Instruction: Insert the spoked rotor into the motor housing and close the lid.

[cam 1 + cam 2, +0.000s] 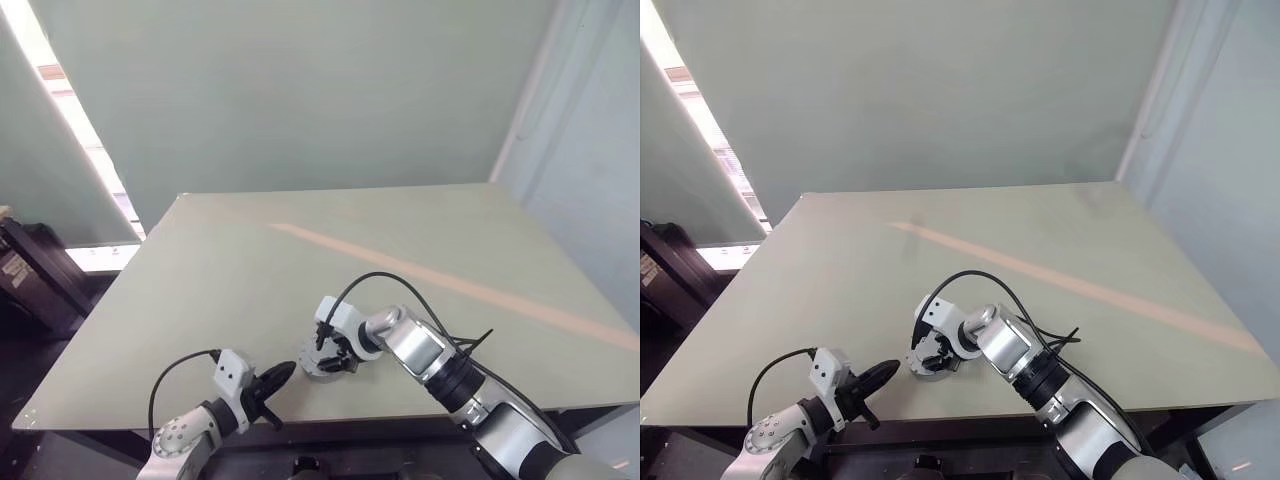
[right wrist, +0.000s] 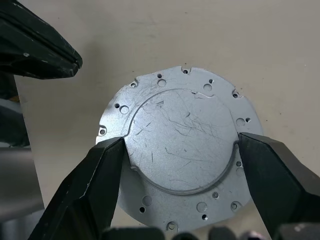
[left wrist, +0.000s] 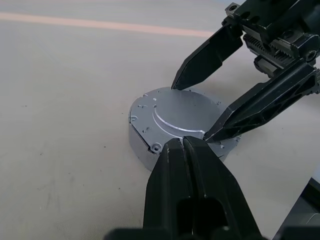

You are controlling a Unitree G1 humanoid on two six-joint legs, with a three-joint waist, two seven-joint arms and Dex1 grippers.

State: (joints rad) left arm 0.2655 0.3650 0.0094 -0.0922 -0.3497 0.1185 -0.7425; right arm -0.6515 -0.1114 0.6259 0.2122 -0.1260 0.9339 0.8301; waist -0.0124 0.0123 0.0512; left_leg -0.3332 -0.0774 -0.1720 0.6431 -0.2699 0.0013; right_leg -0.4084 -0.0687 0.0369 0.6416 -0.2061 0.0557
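The motor housing (image 3: 141, 147) sits near the table's front edge as a short round silvery puck. The lid (image 2: 180, 117) lies flat on top of it, a scratched silvery disc with a raised round centre and small holes along the rim. My right gripper (image 2: 181, 145) comes down over it, open wide. Its two fingertips (image 3: 210, 134) rest on the lid on opposite sides of the raised centre. My left gripper (image 3: 182, 141) is shut and empty, its tip right at the housing's near edge. The spoked rotor is hidden.
The pale green table (image 1: 300, 250) stretches far behind and to both sides, crossed by an orange stripe (image 1: 470, 290). Its front edge runs just behind my arms. Dark equipment (image 1: 30, 275) stands off the table's left side.
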